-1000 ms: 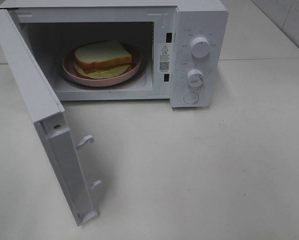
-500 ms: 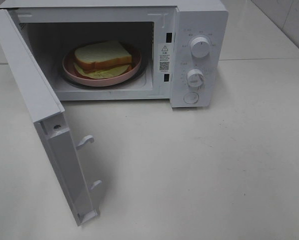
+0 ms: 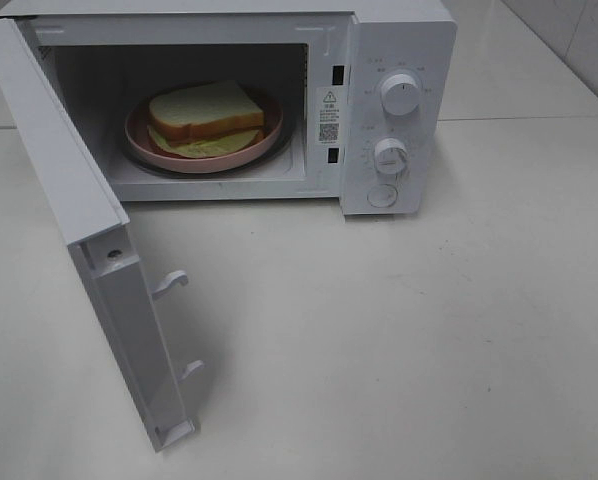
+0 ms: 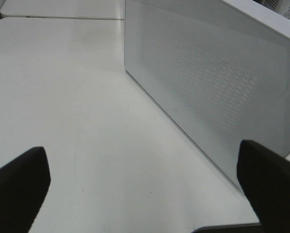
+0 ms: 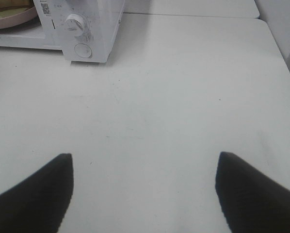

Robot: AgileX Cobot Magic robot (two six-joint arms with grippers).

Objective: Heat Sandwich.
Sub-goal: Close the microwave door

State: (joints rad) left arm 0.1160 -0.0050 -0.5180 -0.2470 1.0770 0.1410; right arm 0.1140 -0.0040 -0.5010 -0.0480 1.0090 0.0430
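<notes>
The sandwich (image 3: pixel 205 118), white bread with a tan crust and pale green-yellow filling, lies on a round pink plate (image 3: pixel 144 148) inside the white microwave (image 3: pixel 399 40). The microwave door (image 3: pixel 89 230) stands swung wide open to the left. No arm shows in the exterior high view. My left gripper (image 4: pixel 145 182) is open over bare table, with the outer face of the door (image 4: pixel 208 82) close beside it. My right gripper (image 5: pixel 144 187) is open and empty above the table, well away from the microwave's knobs (image 5: pixel 76 23) and the plate's edge (image 5: pixel 9 17).
The white table (image 3: pixel 429 350) runs in front of and to the right of the microwave. Two latch hooks (image 3: pixel 171 283) stick out from the open door's edge. A seam (image 3: pixel 539 117) between two tabletops runs behind on the right.
</notes>
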